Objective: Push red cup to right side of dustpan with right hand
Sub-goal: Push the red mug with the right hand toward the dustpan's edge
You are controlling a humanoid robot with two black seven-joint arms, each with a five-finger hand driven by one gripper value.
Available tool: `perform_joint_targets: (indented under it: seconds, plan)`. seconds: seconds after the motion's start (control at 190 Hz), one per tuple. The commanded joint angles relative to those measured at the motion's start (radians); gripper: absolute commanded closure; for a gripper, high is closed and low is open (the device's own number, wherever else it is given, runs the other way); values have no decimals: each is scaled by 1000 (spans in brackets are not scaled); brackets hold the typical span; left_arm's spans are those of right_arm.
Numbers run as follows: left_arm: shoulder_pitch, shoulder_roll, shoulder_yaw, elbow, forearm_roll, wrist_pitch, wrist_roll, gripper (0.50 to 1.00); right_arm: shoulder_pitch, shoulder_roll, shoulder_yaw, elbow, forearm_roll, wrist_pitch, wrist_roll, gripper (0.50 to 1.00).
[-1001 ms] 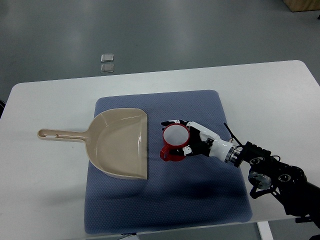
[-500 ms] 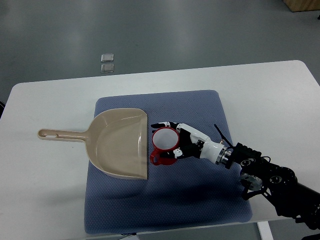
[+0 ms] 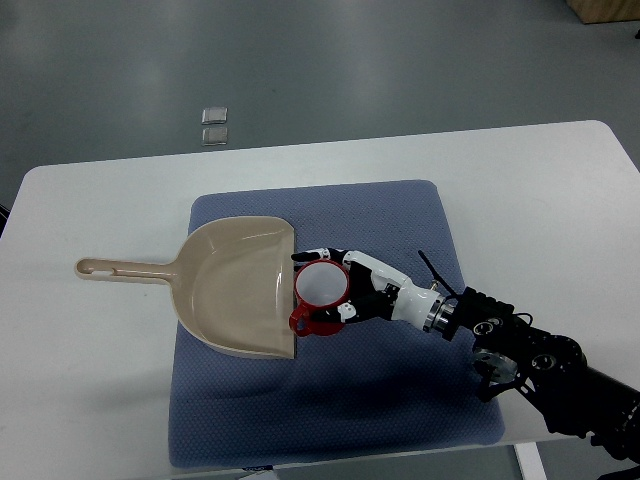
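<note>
1. My right hand (image 3: 350, 287) reaches in from the near right corner of the table (image 3: 90, 380), the forearm stretched low over the blue mat (image 3: 400, 400).
2. My fingers (image 3: 322, 255) are curled around the red cup (image 3: 318, 298), wrapping its far and right sides, with the thumb side against its near right flank. I'm cupping it rather than lifting it; the cup sits on the mat.
3. The red cup stands upright, its white inside facing up, with its handle pointing toward the near edge of the table.
4. The cup is right up against the open right edge of the dustpan (image 3: 235, 285); I can't tell whether its rim actually touches the pan's lip or sits just beside it.
5. The dustpan lies flat on the left half of the mat, its handle sticking out over the bare table toward the left edge.
6. The mat covers the middle of the table, reaching almost to the near edge.
7. Beyond the far edge, on the floor, two small pale square things (image 3: 214, 124) lie one behind the other.
</note>
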Motion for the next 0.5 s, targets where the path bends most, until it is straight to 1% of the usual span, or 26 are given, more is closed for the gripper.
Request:
perform_joint_targets:
  seconds: [0.0, 0.495]
  plan:
    - [0, 0, 0, 0, 0, 0, 0, 500, -3, -1, 0, 15, -1, 0, 0, 564]
    - [0, 0, 0, -1, 0, 0, 1, 500, 3, -17, 17, 28, -3, 14, 0, 564]
